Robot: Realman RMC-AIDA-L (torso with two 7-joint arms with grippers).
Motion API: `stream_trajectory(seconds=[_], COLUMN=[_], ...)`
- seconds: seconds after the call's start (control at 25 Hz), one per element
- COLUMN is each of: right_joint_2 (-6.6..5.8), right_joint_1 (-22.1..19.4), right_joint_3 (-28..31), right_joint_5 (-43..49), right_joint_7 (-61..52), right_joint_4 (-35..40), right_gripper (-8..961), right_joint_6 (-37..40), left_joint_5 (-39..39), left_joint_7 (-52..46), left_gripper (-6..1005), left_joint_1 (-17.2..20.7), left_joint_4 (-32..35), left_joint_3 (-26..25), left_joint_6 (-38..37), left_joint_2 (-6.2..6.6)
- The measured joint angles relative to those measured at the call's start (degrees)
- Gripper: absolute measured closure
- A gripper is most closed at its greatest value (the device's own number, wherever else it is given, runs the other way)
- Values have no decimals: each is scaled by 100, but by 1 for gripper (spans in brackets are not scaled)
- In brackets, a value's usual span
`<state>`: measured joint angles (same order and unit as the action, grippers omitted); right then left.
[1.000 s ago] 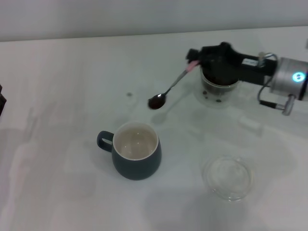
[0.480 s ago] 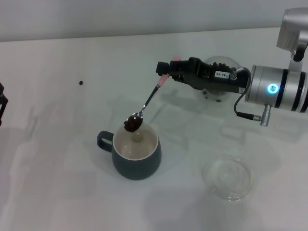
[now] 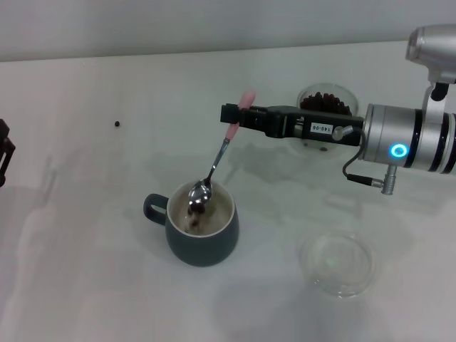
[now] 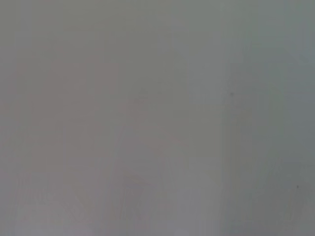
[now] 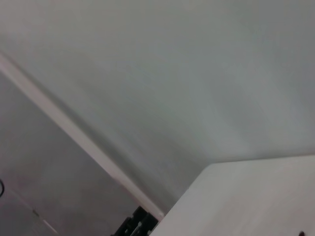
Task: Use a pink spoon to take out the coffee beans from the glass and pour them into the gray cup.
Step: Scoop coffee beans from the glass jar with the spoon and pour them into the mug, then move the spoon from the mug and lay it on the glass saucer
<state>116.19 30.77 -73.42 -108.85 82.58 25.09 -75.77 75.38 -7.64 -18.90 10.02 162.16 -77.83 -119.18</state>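
In the head view my right gripper (image 3: 235, 114) is shut on the pale pink handle of the pink spoon (image 3: 214, 165). The spoon hangs steeply, its metal bowl tipped down inside the gray cup (image 3: 201, 229). Several coffee beans (image 3: 195, 214) lie in the cup under the spoon's bowl. The glass (image 3: 325, 105), filled with dark beans, stands behind my right arm at the back right. My left gripper (image 3: 3, 153) is parked at the far left edge. The left wrist view shows only a blank surface.
A shallow clear round dish (image 3: 337, 262) stands on the white table (image 3: 85, 242) at the front right of the cup. One stray bean (image 3: 117, 123) lies on the table at the back left.
My right gripper has swung the loaded spoon from beside the glass to over the cup, then tilted it down. The beans have dropped into the cup.
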Motion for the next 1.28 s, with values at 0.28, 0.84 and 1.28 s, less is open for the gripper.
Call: stream_trajectory(seconds=[0.28,0.84,1.28], right_joint_2=[-41,-993,-990], right_joint_1=[-175,-1337,-1806], right_joint_3=[49,1194,1233], right_joint_5=[-257,-398,534], right_joint_7=[525,-115,77], right_joint_4=[54,-721,-901], right_gripper=[757,752,748], right_joint_6=[-167,-1508,-1061], left_joint_5=[4,11,12], left_joint_7=[0,0,0], left_gripper=[256,256,257], left_joint_1=[-35,-65,-146], left_joint_4=[-1,-8,-54], left_joint_3=[0,-2,-9], left_joint_6=[7,5,5], left_joint_2=[0,0,-1])
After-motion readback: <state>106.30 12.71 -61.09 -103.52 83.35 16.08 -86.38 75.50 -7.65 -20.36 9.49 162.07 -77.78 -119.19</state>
